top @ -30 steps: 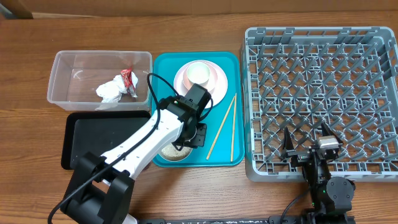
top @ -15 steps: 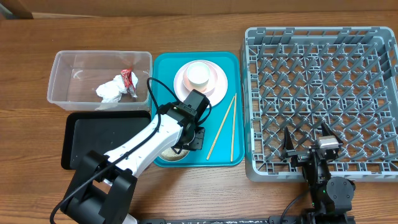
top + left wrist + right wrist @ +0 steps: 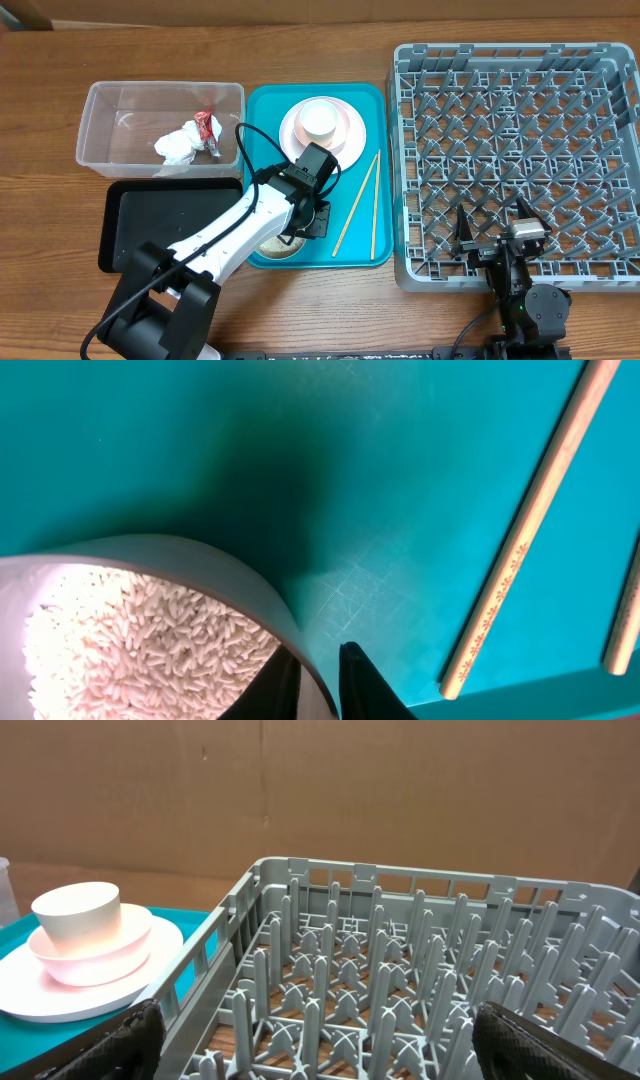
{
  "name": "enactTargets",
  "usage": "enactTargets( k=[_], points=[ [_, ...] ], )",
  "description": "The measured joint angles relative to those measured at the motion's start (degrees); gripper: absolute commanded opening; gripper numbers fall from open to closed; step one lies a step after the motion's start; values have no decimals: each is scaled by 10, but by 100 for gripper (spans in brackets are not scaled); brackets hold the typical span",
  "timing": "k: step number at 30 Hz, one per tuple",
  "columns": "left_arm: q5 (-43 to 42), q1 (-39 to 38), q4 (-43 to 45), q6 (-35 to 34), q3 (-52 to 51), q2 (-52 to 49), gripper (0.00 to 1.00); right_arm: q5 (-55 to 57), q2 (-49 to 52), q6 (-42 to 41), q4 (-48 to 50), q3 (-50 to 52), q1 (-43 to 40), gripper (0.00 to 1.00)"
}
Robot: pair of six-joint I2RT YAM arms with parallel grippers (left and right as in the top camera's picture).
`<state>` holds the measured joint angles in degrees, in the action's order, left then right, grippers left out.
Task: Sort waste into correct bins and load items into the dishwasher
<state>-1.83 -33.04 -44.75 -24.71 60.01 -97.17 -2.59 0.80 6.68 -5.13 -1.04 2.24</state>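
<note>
Here the left gripper (image 3: 315,656) was slightly open around the rim of the one white bowl (image 3: 236,572), one finger inside and one outside. The bowl sat at the near edge of the teal tray (image 3: 262,106) and held a single heap of rice (image 3: 140,640). Two chopsticks (image 3: 355,205) lay just beside it on the same tray, side by side and angled slightly apart. One plate (image 3: 345,141) lay at the tray's far end with one pink bowl on it and one white cup (image 3: 320,118) in that bowl.

There were two bins, both to the left of the tray. The clear tub (image 3: 91,128) held one crumpled napkin (image 3: 178,145) and one red wrapper (image 3: 207,127) (the two touching). The black tray (image 3: 170,215) lay in front of the tub.

The right gripper (image 3: 315,1025) hung spread wide and held nothing, over the near edge of the one grey dish rack (image 3: 510,130).
</note>
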Motion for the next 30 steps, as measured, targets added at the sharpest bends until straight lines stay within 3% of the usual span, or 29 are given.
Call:
enactTargets(
  k=[17,23,30],
  points=[
    [0,0,7,-20,-27,0,13,0,0,0,0,0,0,100],
    [4,0,11,-23,-28,0,4,0,0,0,0,0,0,100],
    [10,0,11,-24,-28,3,4,0,0,0,0,0,0,100]
  ],
)
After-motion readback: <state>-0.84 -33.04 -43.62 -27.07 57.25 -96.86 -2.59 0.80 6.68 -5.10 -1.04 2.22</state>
